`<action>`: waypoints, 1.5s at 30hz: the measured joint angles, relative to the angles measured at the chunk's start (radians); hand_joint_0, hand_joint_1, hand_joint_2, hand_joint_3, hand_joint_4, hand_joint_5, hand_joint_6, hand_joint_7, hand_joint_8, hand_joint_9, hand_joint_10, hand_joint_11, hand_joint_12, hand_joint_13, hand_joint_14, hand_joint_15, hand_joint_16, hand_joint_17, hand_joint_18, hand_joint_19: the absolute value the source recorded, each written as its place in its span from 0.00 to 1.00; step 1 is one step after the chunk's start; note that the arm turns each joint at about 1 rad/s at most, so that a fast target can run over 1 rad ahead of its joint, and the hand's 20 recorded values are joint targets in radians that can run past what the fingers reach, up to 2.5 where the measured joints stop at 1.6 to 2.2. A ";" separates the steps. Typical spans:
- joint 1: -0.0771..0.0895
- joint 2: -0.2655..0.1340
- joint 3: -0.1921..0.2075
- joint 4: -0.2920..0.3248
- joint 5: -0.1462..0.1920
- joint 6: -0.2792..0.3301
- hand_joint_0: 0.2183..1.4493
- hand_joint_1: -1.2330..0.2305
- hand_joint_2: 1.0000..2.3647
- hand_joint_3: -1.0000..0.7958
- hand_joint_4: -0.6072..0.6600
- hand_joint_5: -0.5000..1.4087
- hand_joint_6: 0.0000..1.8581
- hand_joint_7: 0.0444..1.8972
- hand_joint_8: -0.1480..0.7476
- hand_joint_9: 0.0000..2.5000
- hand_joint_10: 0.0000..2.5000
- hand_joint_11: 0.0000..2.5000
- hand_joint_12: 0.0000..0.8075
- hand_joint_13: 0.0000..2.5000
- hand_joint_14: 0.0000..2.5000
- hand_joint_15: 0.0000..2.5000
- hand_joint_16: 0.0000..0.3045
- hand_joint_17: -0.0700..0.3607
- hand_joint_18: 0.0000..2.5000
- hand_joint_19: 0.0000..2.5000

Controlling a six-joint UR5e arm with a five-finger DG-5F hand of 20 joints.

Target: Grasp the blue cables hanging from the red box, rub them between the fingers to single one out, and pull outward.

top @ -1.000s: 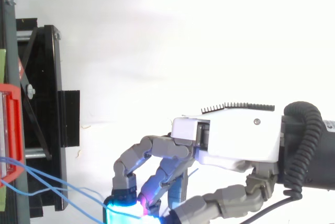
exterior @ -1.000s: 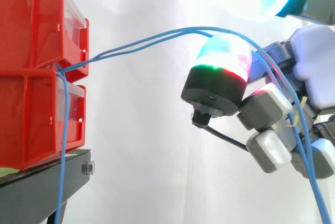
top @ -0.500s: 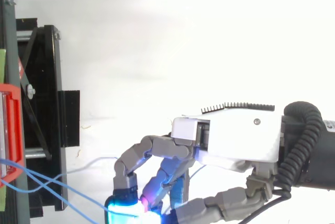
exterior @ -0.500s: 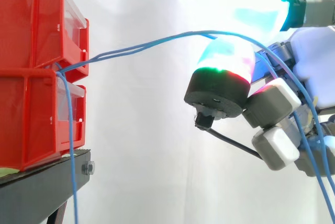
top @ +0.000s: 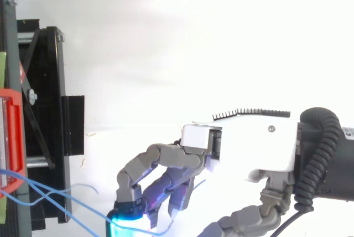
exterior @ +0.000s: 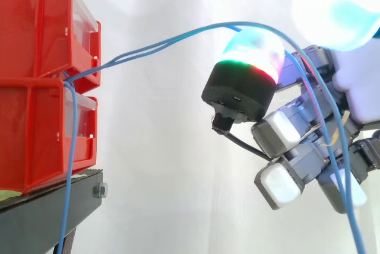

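Hand [exterior: 309, 147]: close up at the right of the side view. Its fingers are curled and hooked round the cables, which thread down among them. In the top view the white palm sits right of centre, with the fingers bent toward the lower left.
Fingertips [exterior: 252, 49]: one pad glows cyan with a red-green band above its black base, and the cables lie over its crown. A second, bigger pad, cyan-white with a green rim, hangs at the upper right, apart from the first.
Cables [exterior: 160, 43]: two blue strands leave the gap between the bins and run close together. They rise rightward in an arch, cross the pad, then drop across the grey fingers to the lower right edge. Another strand falls from the lower bin's front, down past the stand. In the top view the strands cross just off the bin and head for the glowing tip at the bottom edge.
Grip detail: cannot tell whether the strands are pinched between pads or merely draped over the curled finger.
Bins [exterior: 29, 129]: two, red, stacked at left, clear fronts facing the hand.
Stand [exterior: 41, 218]: black, under the bins, with a bolt [exterior: 100, 190] on its end.
Curtain [exterior: 166, 159]: white, behind everything.
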State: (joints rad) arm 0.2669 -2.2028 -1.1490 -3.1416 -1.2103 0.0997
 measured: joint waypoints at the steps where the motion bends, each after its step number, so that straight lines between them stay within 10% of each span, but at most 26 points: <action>1: 0.000 0.000 0.000 0.000 0.000 0.000 0.18 0.37 0.00 0.28 0.63 0.17 0.46 0.50 0.59 0.34 0.01 0.32 0.59 0.29 0.01 0.18 0.22 0.51 0.40 0.19; 10: 0.000 0.000 0.000 0.000 0.000 0.000 0.32 0.48 0.00 0.32 0.64 0.18 0.45 0.54 0.59 0.37 0.01 0.32 0.55 0.31 0.01 0.19 0.19 0.47 0.40 0.22; 20: 0.001 0.000 0.000 0.000 0.000 0.000 0.23 0.18 0.00 0.28 0.67 0.18 0.48 0.54 0.63 0.38 0.00 0.39 0.58 0.30 0.01 0.19 0.21 0.50 0.41 0.19; 23: 0.000 0.000 0.000 0.000 0.000 0.000 0.11 0.33 0.00 0.28 0.68 0.20 0.47 0.51 0.70 0.39 0.00 0.35 0.66 0.32 0.00 0.18 0.26 0.57 0.45 0.18; 28: -0.002 0.017 0.000 -0.006 0.000 -0.003 0.24 0.59 0.00 0.28 0.65 0.22 0.39 0.58 0.62 0.38 0.01 0.28 0.59 0.31 0.01 0.18 0.21 0.50 0.41 0.22; 45: -0.005 0.069 0.001 -0.059 0.003 -0.018 0.39 0.23 0.00 0.31 0.62 0.17 0.47 0.54 0.62 0.37 0.01 0.38 0.55 0.32 0.01 0.19 0.19 0.47 0.43 0.21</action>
State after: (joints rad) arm 0.2623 -2.1337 -1.1483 -3.2008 -1.2072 0.0820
